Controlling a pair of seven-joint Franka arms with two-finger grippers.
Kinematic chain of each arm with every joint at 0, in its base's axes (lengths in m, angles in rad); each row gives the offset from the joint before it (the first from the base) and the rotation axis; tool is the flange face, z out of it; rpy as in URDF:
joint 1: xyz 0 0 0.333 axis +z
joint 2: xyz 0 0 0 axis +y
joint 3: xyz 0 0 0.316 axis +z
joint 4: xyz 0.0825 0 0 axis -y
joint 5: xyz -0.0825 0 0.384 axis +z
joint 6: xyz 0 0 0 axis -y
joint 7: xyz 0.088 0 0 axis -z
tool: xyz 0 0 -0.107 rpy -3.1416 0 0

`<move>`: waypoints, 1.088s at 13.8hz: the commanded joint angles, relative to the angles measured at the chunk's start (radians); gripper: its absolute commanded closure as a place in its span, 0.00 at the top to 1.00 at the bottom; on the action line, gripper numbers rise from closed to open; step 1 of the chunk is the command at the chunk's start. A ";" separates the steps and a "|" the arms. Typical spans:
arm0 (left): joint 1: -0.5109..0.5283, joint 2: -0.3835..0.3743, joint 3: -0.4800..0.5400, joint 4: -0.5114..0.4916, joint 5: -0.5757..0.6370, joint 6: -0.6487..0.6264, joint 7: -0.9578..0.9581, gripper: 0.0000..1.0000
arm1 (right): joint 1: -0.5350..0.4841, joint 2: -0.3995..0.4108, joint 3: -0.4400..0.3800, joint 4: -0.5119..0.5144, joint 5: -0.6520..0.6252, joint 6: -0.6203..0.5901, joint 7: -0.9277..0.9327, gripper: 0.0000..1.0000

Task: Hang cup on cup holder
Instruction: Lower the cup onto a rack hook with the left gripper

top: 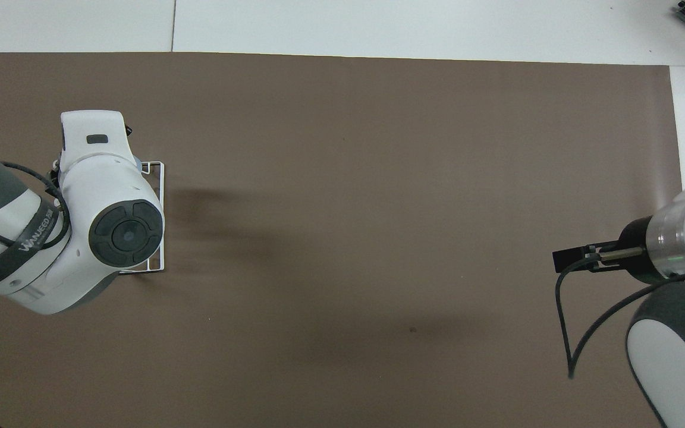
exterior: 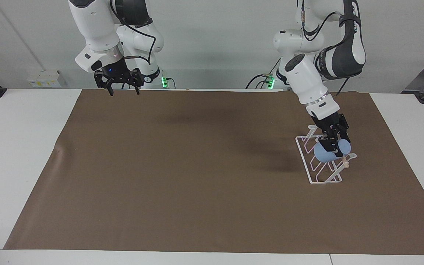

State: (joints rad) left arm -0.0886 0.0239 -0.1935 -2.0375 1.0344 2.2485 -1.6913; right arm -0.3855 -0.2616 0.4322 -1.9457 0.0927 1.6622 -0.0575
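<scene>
The cup (exterior: 330, 152), a small light blue plastic tumbler with plain tapered sides, sits low among the slanted prongs of the cup holder (exterior: 318, 176), a white wire rack with a rectangular base and a pale wooden dowel along its top. In the facing view we find the pair at about four o'clock from the middle of the brown paper mat (exterior: 182, 176), toward the left arm's end of the table (exterior: 17, 147).

We see the left arm come down from its base at about one o'clock in that view, its white forearm slanting steeply downward toward the rack. The left gripper (exterior: 332, 144) points down over the rack, and its black fingers are pinched on the cup, one finger lying across the blue wall that faces us. We cannot tell whether the cup already bears on a prong or only hangs in the grip.

From overhead the left arm's wrist covers most of the rack (top: 155, 221); only the wire edge at its three o'clock side shows, and a thin sliver of blue.

The right arm waits, upright near its base. The right gripper (exterior: 123, 87) hangs over the mat's edge at about eleven o'clock in the facing view, fingers spread wide and holding nothing.
</scene>
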 commanded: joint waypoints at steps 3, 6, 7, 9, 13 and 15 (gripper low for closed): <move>-0.011 -0.009 0.009 -0.027 0.026 0.054 -0.021 1.00 | 0.005 -0.024 0.005 -0.027 0.007 0.025 0.010 1.00; -0.004 0.011 0.009 0.014 0.010 0.060 -0.001 1.00 | 0.005 -0.024 0.005 -0.025 0.007 0.030 0.007 1.00; 0.000 0.016 0.009 0.022 0.006 0.060 0.012 1.00 | 0.005 -0.024 0.003 -0.025 0.007 0.030 0.007 1.00; 0.003 0.021 0.011 0.033 -0.066 0.063 0.073 1.00 | 0.005 -0.024 0.003 -0.025 0.007 0.028 0.005 1.00; 0.001 0.044 0.012 0.115 -0.388 0.048 0.370 1.00 | 0.004 -0.024 0.003 -0.025 0.009 0.030 0.002 1.00; 0.001 0.034 0.011 0.117 -0.465 0.046 0.447 1.00 | 0.005 -0.024 0.003 -0.025 0.007 0.030 0.002 1.00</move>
State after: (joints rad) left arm -0.0865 0.0451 -0.1846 -1.9483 0.6382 2.2983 -1.3261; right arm -0.3761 -0.2623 0.4338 -1.9458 0.0931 1.6681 -0.0575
